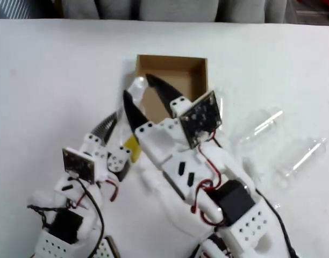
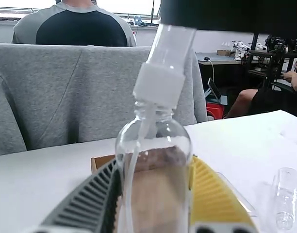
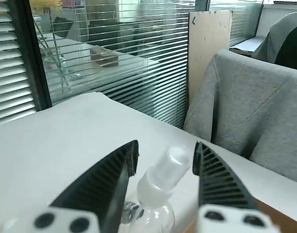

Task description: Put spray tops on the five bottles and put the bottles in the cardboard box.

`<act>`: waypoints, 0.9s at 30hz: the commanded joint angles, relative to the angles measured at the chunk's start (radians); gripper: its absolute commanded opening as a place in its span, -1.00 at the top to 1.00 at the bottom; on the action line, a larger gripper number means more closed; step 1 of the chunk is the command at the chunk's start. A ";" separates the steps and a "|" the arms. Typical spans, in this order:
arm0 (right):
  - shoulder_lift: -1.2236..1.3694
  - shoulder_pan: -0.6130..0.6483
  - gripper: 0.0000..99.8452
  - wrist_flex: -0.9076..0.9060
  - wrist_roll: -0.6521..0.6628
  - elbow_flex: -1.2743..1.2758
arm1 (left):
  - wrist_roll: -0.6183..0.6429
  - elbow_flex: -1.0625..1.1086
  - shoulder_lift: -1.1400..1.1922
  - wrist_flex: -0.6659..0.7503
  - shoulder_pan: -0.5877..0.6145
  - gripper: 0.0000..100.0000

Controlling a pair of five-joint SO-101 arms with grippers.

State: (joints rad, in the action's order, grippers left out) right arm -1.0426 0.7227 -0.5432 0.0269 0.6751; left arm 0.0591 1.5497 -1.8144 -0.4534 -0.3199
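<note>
A clear bottle [image 2: 153,189] stands upright by the left wall of the cardboard box [image 1: 178,67], and my left gripper [image 2: 153,167] is shut on its body between a grey and a yellow finger. A white spray top [image 2: 160,80] sits on its neck, its tube hanging inside. My right gripper [image 3: 165,155] is open, with one black finger on each side of the spray top [image 3: 163,174] and a gap showing on both sides. In the high view the right gripper [image 1: 138,88] reaches over the left gripper [image 1: 119,135] at the box's left edge.
Two clear bottles without tops lie on the white table right of the box, one nearer [image 1: 258,124] and one farther right [image 1: 301,156]. One of them [image 2: 286,196] shows beside the held bottle. A grey-covered chair back lines the far table edge.
</note>
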 commanded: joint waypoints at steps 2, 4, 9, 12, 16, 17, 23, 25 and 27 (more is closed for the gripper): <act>-0.001 -0.005 0.69 -0.094 -0.006 -0.166 | -0.011 -0.014 -0.016 0.031 0.007 0.91; 0.016 -0.036 0.73 -0.119 -0.008 -0.224 | -0.011 -0.014 -0.016 0.031 0.007 0.91; 0.079 -0.188 0.93 -0.125 -0.008 -0.293 | -0.011 -0.014 -0.016 0.031 0.007 0.91; 0.125 -0.257 0.97 -0.153 -0.009 -0.292 | -0.011 -0.014 -0.016 0.031 0.007 0.91; 0.208 -0.294 0.97 -0.183 -0.052 -0.292 | -0.011 -0.014 -0.016 0.031 0.007 0.91; 0.234 -0.298 0.97 -0.183 -0.083 -0.292 | -0.011 -0.014 -0.016 0.031 0.007 0.91; 0.386 -0.242 0.97 -0.174 -0.129 -0.298 | -0.011 -0.014 -0.016 0.031 0.007 0.91; 0.394 -0.209 0.97 -0.173 -0.129 -0.299 | -0.011 -0.014 -0.016 0.031 0.007 0.91; 0.394 -0.177 0.97 -0.173 -0.129 -0.299 | -0.011 -0.012 -0.016 0.031 0.007 0.91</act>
State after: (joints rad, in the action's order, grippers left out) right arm -0.6529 0.5017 -0.7242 -0.0928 0.4312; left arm 0.0591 1.5497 -1.8144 -0.4534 -0.3214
